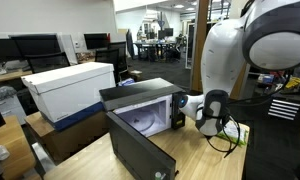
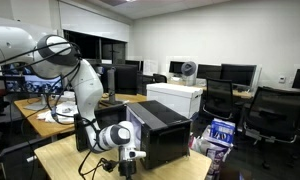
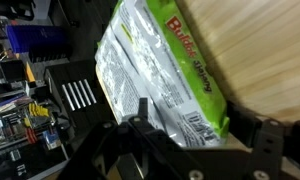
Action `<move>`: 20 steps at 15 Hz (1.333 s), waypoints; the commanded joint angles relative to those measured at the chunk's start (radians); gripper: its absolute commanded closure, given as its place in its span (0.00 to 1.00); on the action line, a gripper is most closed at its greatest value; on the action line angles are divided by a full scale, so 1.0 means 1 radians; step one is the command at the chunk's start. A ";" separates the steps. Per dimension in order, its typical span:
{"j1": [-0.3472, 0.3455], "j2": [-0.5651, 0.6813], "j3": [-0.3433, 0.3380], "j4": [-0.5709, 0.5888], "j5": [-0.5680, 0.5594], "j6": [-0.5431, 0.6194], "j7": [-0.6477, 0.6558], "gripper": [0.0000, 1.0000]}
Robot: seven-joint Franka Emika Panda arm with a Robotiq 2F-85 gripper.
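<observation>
Flat on pale wooden tabletop (image 3: 260,50): green-and-white crinkly plastic snack bag (image 3: 165,70). Fingers (image 3: 142,112) spread wide, straddling bag's near end, gripping nothing yet. Probably light, soft, slippery; best pinched across narrow width.

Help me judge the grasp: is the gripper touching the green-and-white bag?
Cannot tell. In the wrist view the gripper straddles the bag on the wooden table; one finger overlaps it, but neither contact nor gap shows plainly.
</observation>
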 commanded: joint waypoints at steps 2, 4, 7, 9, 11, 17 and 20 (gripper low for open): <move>-0.016 0.022 0.000 -0.003 -0.006 0.033 -0.015 0.62; -0.009 0.034 -0.006 0.010 -0.008 0.013 -0.013 0.75; 0.022 0.051 -0.031 0.039 -0.027 -0.033 0.001 0.86; 0.030 0.025 -0.033 0.036 -0.051 -0.052 -0.024 0.88; 0.062 -0.010 -0.042 0.020 -0.089 -0.070 -0.045 0.95; 0.143 -0.055 -0.051 0.012 -0.175 -0.093 -0.076 0.93; 0.198 -0.070 -0.059 -0.007 -0.268 -0.099 -0.100 0.97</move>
